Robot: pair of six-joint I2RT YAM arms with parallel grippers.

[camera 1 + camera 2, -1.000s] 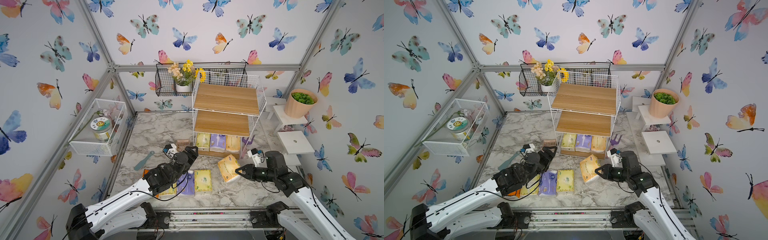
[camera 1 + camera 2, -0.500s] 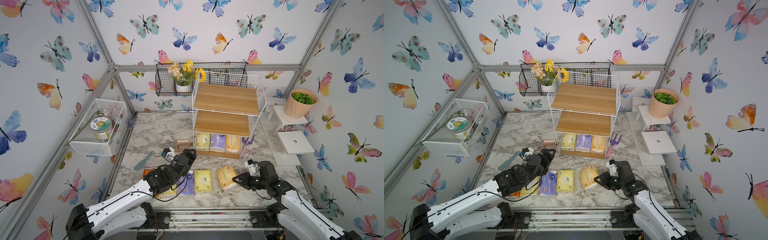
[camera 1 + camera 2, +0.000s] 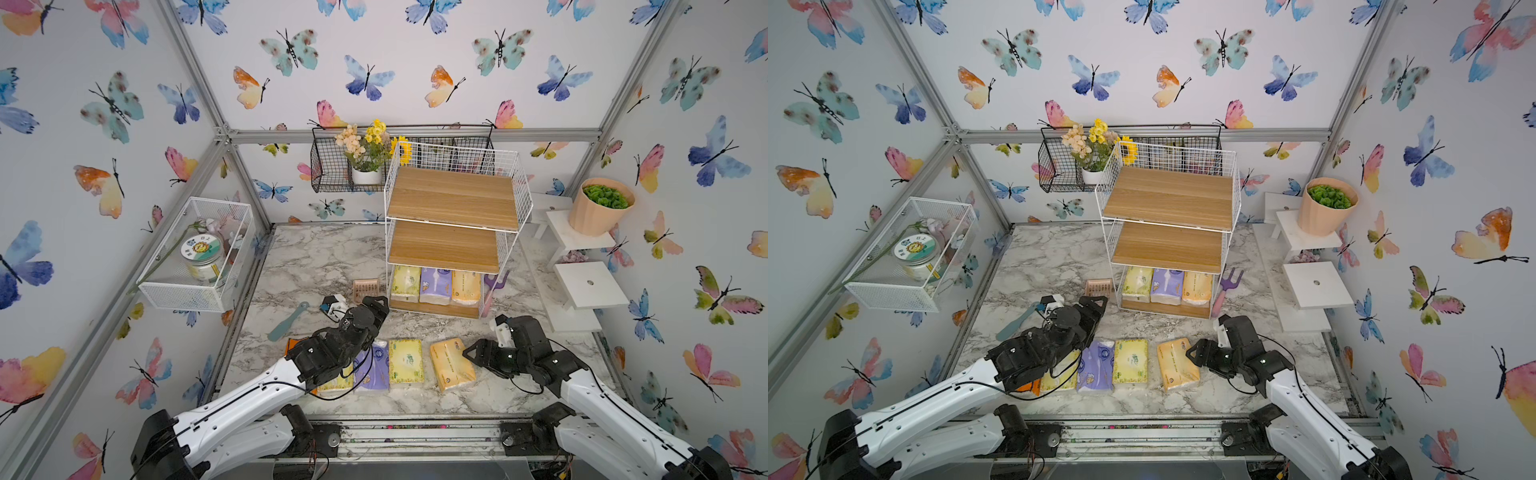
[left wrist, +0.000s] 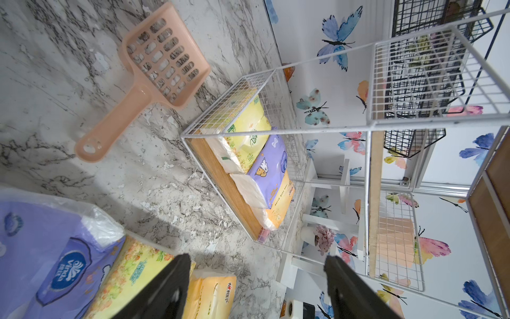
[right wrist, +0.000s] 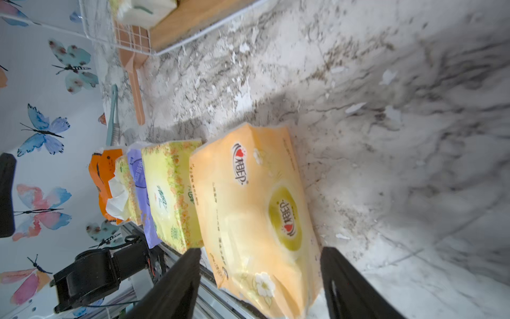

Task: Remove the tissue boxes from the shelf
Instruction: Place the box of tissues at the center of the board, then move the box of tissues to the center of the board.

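Your left hand (image 3: pixel 379 303): jaws wide, nothing between them, over the worktop (image 3: pixel 316 266) by the shelf (image 3: pixel 453 199). Worktop row: bright orange pack (image 3: pixel 292 344), yellow-green pack (image 5: pixel 131 179), purple pack (image 3: pixel 376 365), second yellow-green pack (image 3: pixel 406 360), light orange pack (image 3: pixel 451 365). On the shelf, bottom tier: three packs (image 3: pixel 435 284). Your right hand (image 3: pixel 468 353): jaws spread, fingers flanking the light orange pack.

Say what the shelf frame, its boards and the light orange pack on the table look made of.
White wire shelf frame: thin grid rods, likely painted metal. Light wooden boards: matte, visible grain, wood or laminate. Light orange tissue pack: glossy crinkled plastic film.
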